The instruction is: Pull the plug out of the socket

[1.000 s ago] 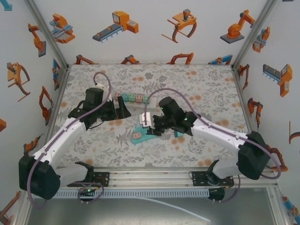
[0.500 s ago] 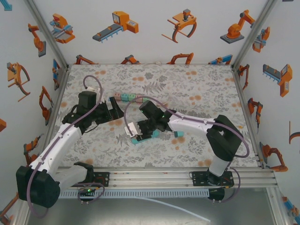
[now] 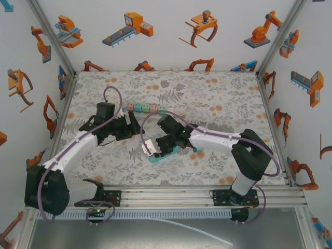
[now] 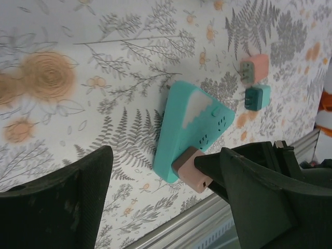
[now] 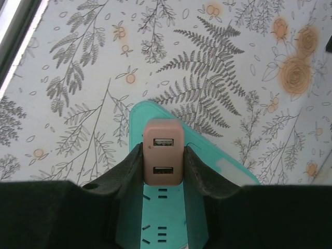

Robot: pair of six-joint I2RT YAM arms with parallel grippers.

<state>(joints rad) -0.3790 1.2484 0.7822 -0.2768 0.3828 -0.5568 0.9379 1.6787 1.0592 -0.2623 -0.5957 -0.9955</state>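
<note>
Over on the left, the left gripper hovers up and to the left of the socket, clear of it. Its fingers stand well apart with nothing held between them, just the flowered table cover beneath. Behind the socket, towards the back wall, a row of pastel adapters lies in a line, apart from it. Now to the middle: the teal socket lies flat on the cover, and the pink plug sits on its narrow left end, two USB ports facing the right wrist camera. And there is the grip: the right gripper is down over the socket, its dark fingers pressed to either side of the plug, clamped tight on it. The plug is on the socket, not off it yet. Beyond the socket's right end two loose pieces lie side by side, a pink adapter and a teal adapter, both clear of the socket.
</note>
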